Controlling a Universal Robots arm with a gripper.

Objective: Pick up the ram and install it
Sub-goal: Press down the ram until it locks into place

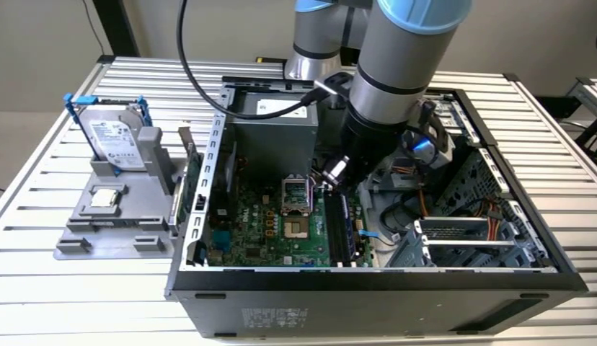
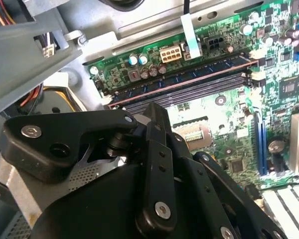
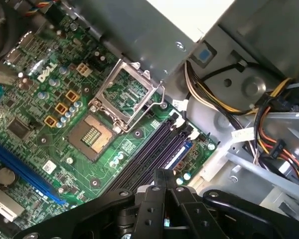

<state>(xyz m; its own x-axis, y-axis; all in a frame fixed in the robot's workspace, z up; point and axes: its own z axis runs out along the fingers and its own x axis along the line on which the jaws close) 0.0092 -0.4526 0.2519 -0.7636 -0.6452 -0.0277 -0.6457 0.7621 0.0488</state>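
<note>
You see a matt black, probably plastic gripper (image 2: 157,149), a glossy green motherboard (image 3: 65,129), and a ribbed bare-metal table (image 1: 48,288).

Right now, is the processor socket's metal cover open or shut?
Open: the metal cover is swung up off the socket, leaving its contacts bare.

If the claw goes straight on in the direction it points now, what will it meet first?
Most likely the black memory slots on the green motherboard, just ahead of the claw in both wrist views. Depth is hard to judge.
</note>
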